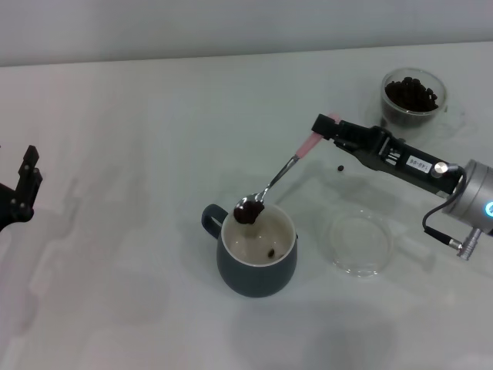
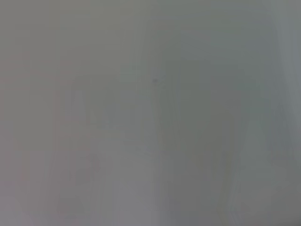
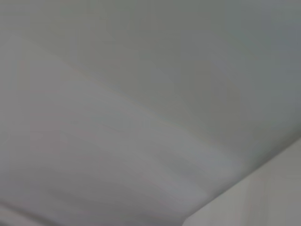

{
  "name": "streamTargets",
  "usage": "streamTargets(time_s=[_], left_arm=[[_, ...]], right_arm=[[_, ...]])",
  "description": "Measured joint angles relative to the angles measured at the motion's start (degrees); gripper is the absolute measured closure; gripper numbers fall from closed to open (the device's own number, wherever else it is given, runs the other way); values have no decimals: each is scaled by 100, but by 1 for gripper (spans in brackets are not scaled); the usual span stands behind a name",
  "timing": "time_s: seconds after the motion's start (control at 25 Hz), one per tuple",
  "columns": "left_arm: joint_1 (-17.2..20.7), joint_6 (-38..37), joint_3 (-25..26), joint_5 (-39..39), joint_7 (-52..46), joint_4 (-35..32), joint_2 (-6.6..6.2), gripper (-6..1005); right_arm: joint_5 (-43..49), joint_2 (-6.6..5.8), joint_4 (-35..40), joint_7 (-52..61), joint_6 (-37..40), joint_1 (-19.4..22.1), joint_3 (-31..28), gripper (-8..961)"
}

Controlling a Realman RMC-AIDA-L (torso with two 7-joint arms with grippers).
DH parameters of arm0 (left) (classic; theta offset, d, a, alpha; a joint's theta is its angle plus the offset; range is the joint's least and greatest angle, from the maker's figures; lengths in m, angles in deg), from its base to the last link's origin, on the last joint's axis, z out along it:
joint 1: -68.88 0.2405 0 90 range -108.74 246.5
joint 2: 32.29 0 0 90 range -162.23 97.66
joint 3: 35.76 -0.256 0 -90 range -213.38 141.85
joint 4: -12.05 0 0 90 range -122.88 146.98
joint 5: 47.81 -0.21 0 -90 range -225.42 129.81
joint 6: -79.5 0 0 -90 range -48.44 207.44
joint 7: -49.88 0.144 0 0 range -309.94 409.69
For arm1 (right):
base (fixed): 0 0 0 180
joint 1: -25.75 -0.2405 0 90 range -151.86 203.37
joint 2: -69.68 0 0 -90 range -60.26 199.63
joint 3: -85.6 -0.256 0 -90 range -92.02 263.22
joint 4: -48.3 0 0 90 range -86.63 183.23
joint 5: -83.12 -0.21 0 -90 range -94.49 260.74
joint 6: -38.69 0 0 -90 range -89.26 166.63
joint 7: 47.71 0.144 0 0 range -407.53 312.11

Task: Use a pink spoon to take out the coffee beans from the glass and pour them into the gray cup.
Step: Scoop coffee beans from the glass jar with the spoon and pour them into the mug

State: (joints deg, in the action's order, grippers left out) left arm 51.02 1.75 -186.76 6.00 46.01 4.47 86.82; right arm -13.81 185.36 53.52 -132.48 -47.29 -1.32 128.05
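The pink spoon (image 1: 279, 179) was pinched by the right gripper's (image 1: 327, 125) fingers, its loaded bowl held over the gray cup's (image 1: 257, 260) rim. Coffee beans (image 1: 248, 211) could be spilled onto the worktop (image 1: 139, 154) if tipped early.

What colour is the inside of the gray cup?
Cream-white inside the gray cup, with a dark bean on its bottom; the head view shows it best.
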Motion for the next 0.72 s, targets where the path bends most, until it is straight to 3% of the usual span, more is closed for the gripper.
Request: streamTargets(time_s=[0.72], left_arm=[[-65,145,0,16,0,47,0,493]], right_arm=[[-11,6,242,-1973,-637,-55,369,808]])
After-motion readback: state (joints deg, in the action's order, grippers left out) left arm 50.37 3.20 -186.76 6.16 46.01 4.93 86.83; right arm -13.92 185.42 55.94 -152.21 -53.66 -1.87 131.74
